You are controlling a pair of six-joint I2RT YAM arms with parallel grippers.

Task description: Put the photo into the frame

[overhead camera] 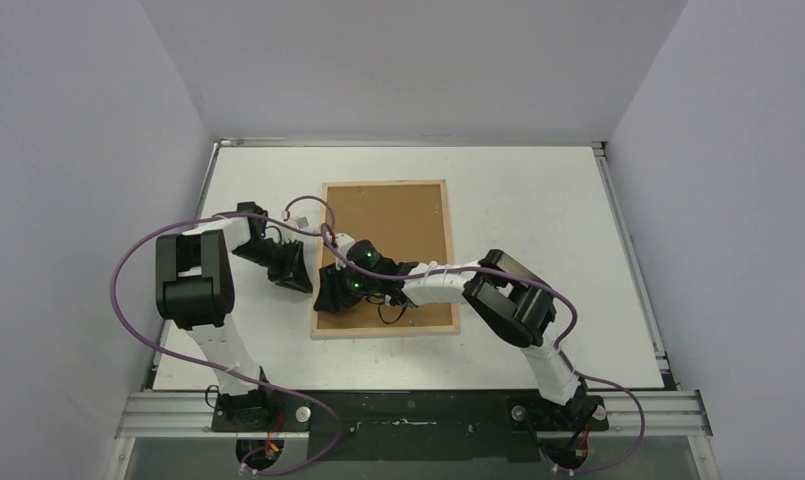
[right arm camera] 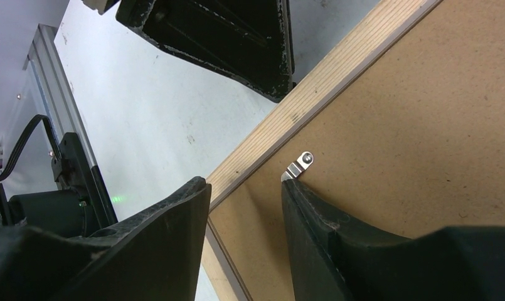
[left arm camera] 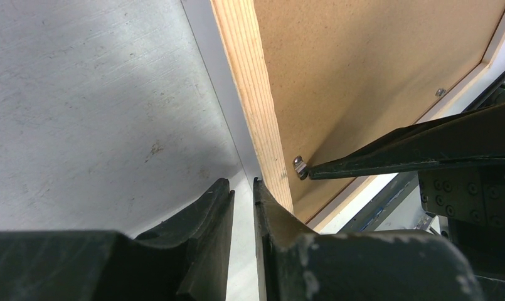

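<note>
Table [overhead camera: 538, 250]: white, walled on three sides.
Frame [overhead camera: 385, 184]: lay back-up mid-table, brown backing panel [overhead camera: 398, 225] seated inside.
Left gripper [left arm camera: 243, 207]: jaws a sliver apart, empty, just beside the frame's left slat.
Right gripper [right arm camera: 243, 200]: jaws open (holding nothing), one fingertip touching a metal tab [right arm camera: 298, 166] on the backing.
</note>
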